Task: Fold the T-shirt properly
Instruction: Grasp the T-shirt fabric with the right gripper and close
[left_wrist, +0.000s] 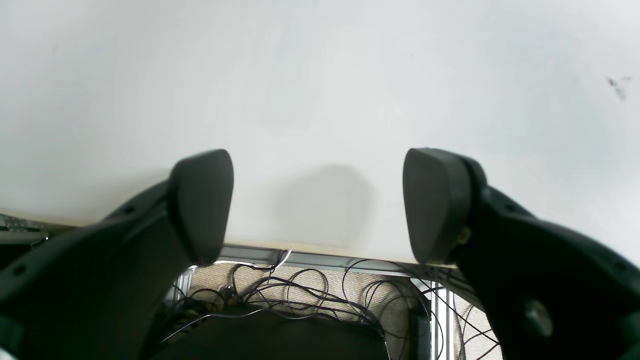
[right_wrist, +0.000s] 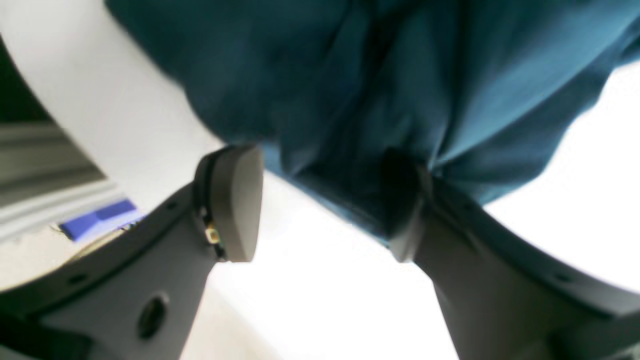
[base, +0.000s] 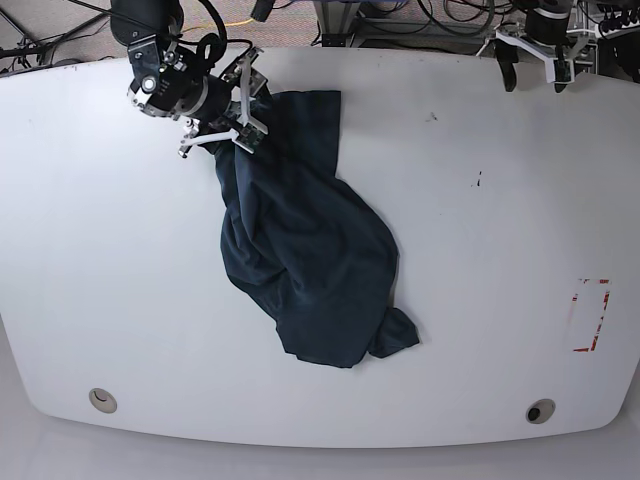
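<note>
Cables (left_wrist: 300, 295) tangle on carpet beyond the white table (base: 480, 250) edge.

Table (base: 480, 250) right of the T-shirt (base: 305, 260): bare, wide passage. Left side likewise bare. Shirt lies rumpled down the middle, blocking the centre. Right gripper (base: 243, 100) sits at the shirt's far edge; left gripper (base: 532, 62) hangs over the far right table edge, cables (left_wrist: 300, 295) below.
</note>
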